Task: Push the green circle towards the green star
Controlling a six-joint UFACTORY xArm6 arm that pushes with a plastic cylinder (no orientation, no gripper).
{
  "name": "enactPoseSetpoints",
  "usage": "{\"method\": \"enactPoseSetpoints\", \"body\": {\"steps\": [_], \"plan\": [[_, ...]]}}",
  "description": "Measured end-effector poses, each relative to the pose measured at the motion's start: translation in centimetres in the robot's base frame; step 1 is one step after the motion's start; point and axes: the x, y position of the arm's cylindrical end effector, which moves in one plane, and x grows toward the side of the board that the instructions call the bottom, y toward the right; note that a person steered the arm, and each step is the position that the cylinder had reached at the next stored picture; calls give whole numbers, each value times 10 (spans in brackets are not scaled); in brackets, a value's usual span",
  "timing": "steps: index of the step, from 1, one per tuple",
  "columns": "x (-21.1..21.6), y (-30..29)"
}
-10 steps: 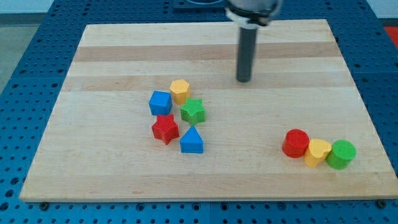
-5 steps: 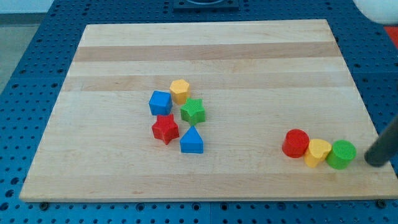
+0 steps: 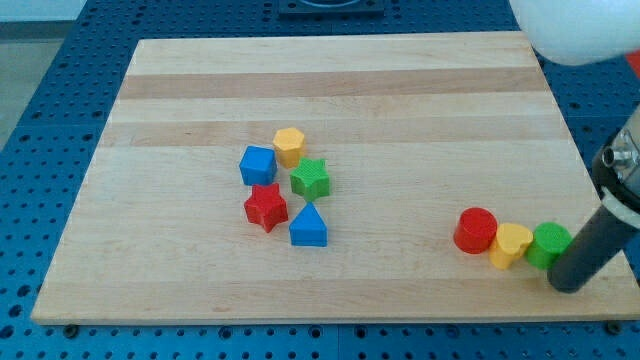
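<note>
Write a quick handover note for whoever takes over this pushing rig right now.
My tip sits at the view's lower right, against the green circle on its right-bottom side, partly hiding it.
The green circle ends a row with the yellow block and red circle, the three touching.
The green star sits in the centre cluster, far to the view's left.
Done: tip placed behind the circle.
Left: the whole push up the view and leftwards; the yellow and red blocks lie out of the way.
</note>
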Motion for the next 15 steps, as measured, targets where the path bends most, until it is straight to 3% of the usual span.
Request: {"method": "enactPoseSetpoints", "body": {"steps": [5,12,15], "plan": [[-104,2],[-83,-77],[-138,-57]]}}
